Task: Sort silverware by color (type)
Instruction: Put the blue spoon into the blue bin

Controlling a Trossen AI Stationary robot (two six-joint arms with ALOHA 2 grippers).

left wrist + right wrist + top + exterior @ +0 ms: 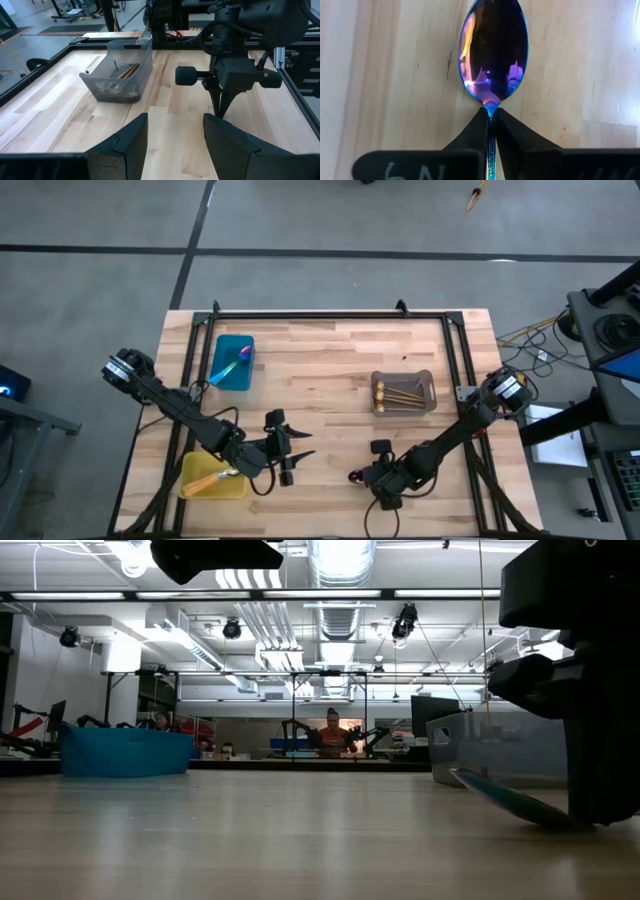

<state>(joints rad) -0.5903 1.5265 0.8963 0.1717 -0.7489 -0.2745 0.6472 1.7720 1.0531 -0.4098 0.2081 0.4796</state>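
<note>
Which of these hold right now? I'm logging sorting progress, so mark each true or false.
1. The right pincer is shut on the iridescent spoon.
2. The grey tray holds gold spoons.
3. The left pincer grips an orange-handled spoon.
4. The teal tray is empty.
1. True: the right pincer pinches the iridescent spoon at its neck.
2. True: the gold spoons lie in the grey tray.
3. False: the left pincer is open, holding nothing.
4. False: the teal tray holds a blue-purple spoon.

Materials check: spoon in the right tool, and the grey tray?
Spoon: looks like polished metal with an iridescent blue-purple coating; its bowl mirrors lights. The right tool is shut on its neck. Grey tray: probably translucent smoky plastic; the gold utensils show through its wall.
</note>
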